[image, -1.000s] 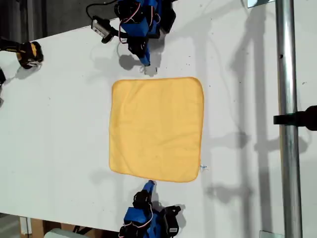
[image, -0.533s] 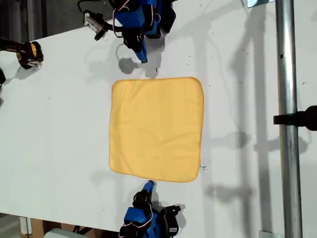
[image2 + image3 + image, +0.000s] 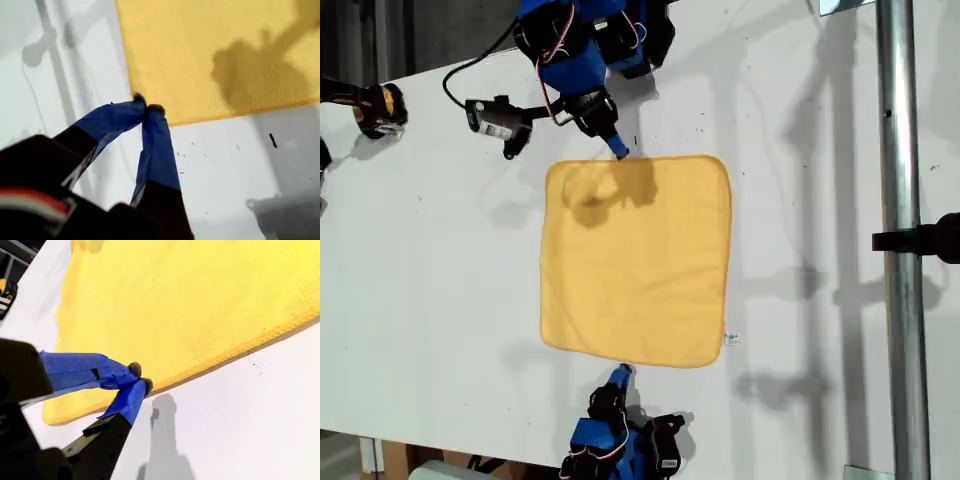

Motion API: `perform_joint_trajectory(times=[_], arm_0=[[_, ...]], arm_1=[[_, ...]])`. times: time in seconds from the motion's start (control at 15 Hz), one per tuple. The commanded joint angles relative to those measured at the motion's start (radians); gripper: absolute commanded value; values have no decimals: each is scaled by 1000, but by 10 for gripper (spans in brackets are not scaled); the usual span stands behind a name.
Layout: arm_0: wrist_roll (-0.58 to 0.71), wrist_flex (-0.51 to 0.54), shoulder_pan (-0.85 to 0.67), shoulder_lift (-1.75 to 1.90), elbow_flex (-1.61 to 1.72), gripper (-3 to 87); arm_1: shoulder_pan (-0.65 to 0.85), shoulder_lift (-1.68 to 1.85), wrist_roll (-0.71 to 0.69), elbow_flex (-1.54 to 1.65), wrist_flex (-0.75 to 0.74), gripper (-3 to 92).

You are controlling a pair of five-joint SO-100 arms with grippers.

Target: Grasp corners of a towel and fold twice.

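The yellow-orange towel (image 3: 635, 260) lies flat and unfolded on the white table (image 3: 440, 280), with its small white tag (image 3: 729, 339) near the corner at the exterior view's lower right. My first gripper (image 3: 617, 150) hangs at the towel's top edge in the exterior view. Its blue-taped fingertips (image 3: 146, 109) are shut together, high over the towel's (image 3: 210, 55) border near the middle of that edge. My second gripper (image 3: 620, 374) sits at the bottom edge in the exterior view. It is also shut (image 3: 137, 377), beside the towel's (image 3: 200, 305) edge and holding nothing.
A yellow-and-black tool (image 3: 375, 108) lies at the exterior view's upper left. A metal pole (image 3: 898, 200) with a black clamp (image 3: 930, 238) runs down the exterior view's right side. The first arm's wrist camera (image 3: 495, 122) juts out toward the exterior view's left.
The first arm has swung toward the towel, bringing its tips high over the top edge and casting a shadow on the cloth. Its wrist camera moved to the exterior view's left. The second arm is unchanged.
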Motion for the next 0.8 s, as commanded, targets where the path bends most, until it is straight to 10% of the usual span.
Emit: perform_joint_trajectory(times=[0.0,0.53,0.73], arm_0=[[-14,0,-15,5,2,-9],[-12,0,-18,5,2,-9],[-12,0,-15,5,2,-9]], arm_1=[[-77,-199,-94,-287,84,-1],[-238,-453,-117,-563,213,-1],[-253,-416,-198,-561,189,292]])
